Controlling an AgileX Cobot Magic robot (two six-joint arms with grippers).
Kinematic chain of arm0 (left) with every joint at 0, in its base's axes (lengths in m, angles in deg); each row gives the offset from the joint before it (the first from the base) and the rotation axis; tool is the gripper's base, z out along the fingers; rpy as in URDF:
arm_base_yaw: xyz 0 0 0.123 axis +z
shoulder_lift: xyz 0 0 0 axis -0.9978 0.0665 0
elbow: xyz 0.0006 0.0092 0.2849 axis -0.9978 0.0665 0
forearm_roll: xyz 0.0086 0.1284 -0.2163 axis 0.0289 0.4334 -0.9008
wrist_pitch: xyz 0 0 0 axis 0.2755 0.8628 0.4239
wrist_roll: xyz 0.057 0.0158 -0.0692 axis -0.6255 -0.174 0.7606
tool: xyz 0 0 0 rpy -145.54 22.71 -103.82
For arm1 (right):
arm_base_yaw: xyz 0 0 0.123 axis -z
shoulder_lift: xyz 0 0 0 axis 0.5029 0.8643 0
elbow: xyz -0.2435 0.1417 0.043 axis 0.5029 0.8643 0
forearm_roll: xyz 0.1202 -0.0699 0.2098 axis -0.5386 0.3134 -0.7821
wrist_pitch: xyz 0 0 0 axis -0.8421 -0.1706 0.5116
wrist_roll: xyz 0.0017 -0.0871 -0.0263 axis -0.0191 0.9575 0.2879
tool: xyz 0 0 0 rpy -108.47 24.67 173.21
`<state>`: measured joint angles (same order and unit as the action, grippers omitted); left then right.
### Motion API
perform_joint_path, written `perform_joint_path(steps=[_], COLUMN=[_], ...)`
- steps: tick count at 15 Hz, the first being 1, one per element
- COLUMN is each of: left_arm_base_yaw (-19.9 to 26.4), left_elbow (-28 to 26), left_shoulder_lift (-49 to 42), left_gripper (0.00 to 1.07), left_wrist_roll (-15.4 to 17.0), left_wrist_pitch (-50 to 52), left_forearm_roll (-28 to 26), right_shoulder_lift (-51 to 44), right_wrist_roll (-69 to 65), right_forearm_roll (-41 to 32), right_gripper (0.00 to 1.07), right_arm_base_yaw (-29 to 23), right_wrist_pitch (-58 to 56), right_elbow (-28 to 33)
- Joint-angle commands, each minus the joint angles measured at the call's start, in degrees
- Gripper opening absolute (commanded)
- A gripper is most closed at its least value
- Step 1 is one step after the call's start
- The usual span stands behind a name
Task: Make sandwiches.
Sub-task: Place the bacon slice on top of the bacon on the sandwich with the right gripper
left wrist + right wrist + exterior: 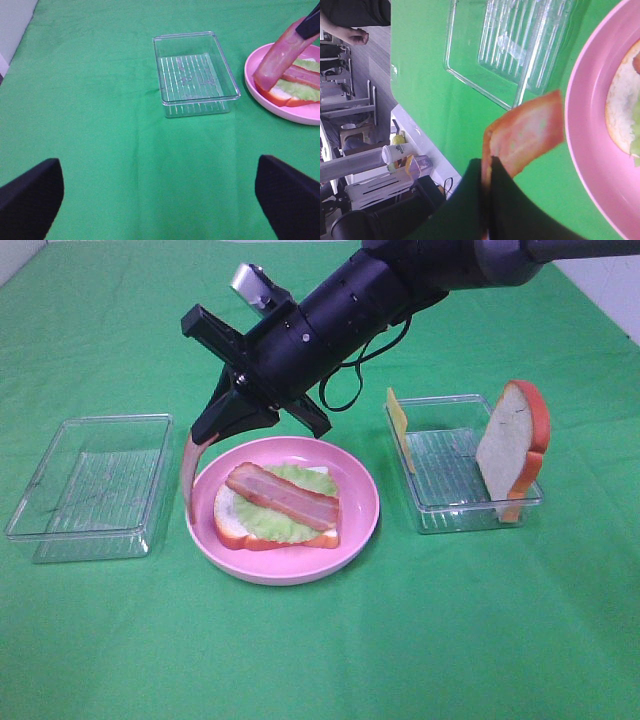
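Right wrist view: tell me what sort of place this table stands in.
Probably a robot lab or workshop, not a kitchen. The table wears a green cloth, the sandwich on the pink plate is toy, and beyond the table edge are a paper cup, white crates and a person's arm.

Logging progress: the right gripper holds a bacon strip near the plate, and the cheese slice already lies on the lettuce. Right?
No. The cheese slice is not on the lettuce; it leans against the wall of the right-hand tray, as the exterior high view shows. The right gripper does hold a bacon strip near the plate.
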<state>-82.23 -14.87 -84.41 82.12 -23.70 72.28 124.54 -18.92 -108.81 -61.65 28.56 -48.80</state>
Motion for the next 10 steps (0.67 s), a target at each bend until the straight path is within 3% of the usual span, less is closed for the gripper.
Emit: perform_joint_path(steps=[1, 6, 10], left_arm_base_yaw=[-0.29, -0.29, -0.29], left_elbow=[0.11, 0.11, 0.11], left_shoulder_lift=[-0.63, -0.63, -0.63], left_gripper=[0.98, 0.98, 0.98], left_wrist_roll=[0.23, 0.23, 0.23], left_wrist_pitch=[0.80, 0.80, 0.80], left_forearm_roll=[-0.06, -0.06, -0.06], right_shoulder_lift=[0.63, 0.63, 0.63], right_wrist_roll=[1.03, 0.97, -2.23], right_forearm_roll=[0.17, 0.57, 8.31], right_gripper=[0.00, 0.00, 0.00], right_arm_base_yaw=[-0.06, -0.06, 0.00], right_wrist_pitch=[0.00, 0.11, 1.15], right_elbow=[0.00, 0.00, 0.00])
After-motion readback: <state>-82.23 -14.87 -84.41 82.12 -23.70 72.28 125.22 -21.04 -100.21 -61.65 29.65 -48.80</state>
